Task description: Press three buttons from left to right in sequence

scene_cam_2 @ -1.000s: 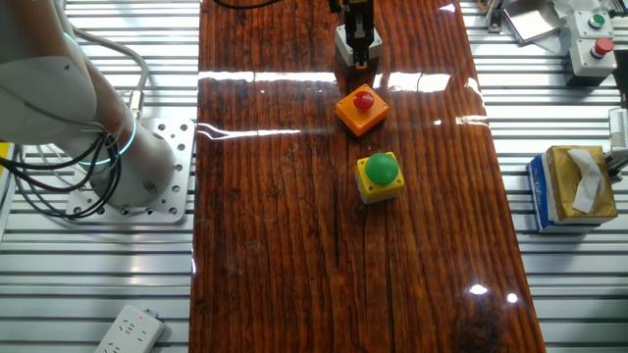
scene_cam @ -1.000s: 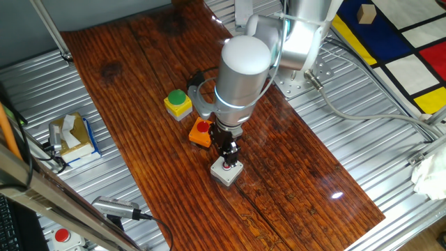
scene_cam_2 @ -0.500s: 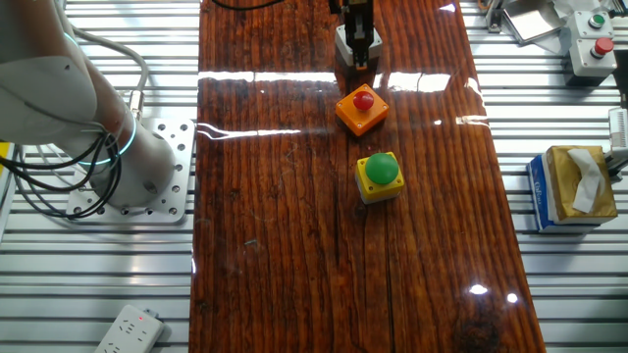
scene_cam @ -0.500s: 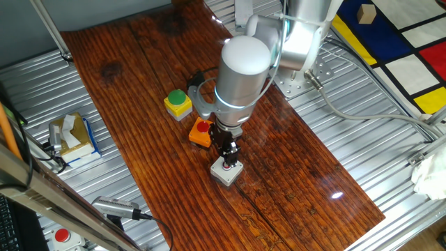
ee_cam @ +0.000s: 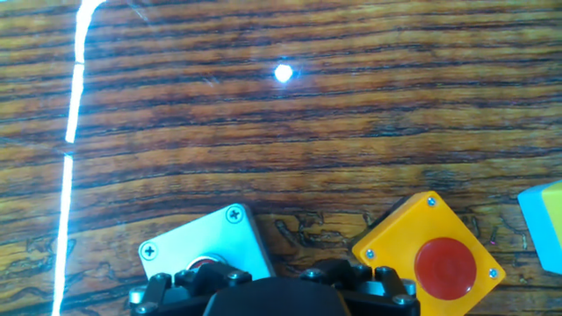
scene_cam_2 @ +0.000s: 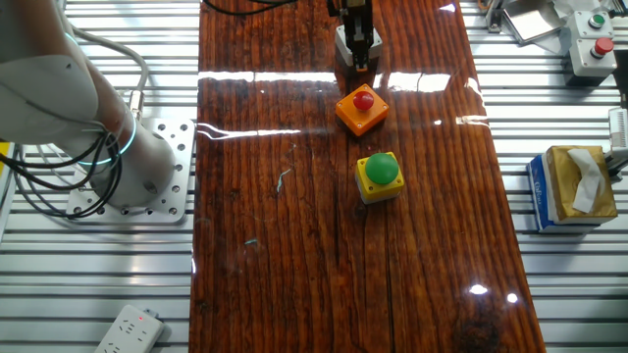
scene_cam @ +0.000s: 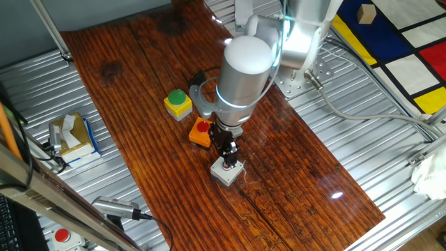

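Three button boxes lie in a diagonal row on the wooden board [scene_cam: 132, 63]. The yellow box with a green cap [scene_cam: 178, 102] [scene_cam_2: 379, 175] is at one end. The orange box with a red cap [scene_cam: 200, 132] [scene_cam_2: 361, 109] [ee_cam: 430, 259] is in the middle. The grey box with a red cap [scene_cam: 228, 172] [ee_cam: 206, 250] is at the other end. My gripper [scene_cam: 228, 162] points straight down with its dark fingers apart, tips above the grey box's red cap. In the hand view only a sliver of that cap shows past the gripper body.
A tissue box [scene_cam: 70, 136] [scene_cam_2: 574, 186] sits on the metal table beside the board. A whitish box with a red button [scene_cam_2: 592, 39] stands at a far corner. The arm's base [scene_cam_2: 137, 181] is bolted next to the board. A power strip [scene_cam_2: 128, 328] lies near the edge.
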Robot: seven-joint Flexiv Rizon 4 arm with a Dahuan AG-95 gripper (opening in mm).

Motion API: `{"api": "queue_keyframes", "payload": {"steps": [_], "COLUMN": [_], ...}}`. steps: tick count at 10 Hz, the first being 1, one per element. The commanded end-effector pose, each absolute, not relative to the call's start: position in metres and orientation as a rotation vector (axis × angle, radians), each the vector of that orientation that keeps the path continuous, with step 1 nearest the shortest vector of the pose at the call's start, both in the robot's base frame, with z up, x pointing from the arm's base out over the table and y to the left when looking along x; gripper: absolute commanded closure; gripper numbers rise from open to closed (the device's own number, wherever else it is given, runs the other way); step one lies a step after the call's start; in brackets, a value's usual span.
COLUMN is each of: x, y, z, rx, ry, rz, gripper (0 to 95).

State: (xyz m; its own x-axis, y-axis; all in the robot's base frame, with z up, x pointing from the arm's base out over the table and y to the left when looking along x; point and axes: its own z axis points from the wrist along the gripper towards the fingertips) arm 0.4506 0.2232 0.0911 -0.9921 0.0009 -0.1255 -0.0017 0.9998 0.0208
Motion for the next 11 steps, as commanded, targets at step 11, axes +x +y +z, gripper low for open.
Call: {"api": "queue_keyframes", "payload": {"steps": [11], "x": [0.43], "y": [0.216], "z": [0.178], "rx": [-0.115], "ry": [3.123], "rz": [0.022], "gripper": [38.0]}}
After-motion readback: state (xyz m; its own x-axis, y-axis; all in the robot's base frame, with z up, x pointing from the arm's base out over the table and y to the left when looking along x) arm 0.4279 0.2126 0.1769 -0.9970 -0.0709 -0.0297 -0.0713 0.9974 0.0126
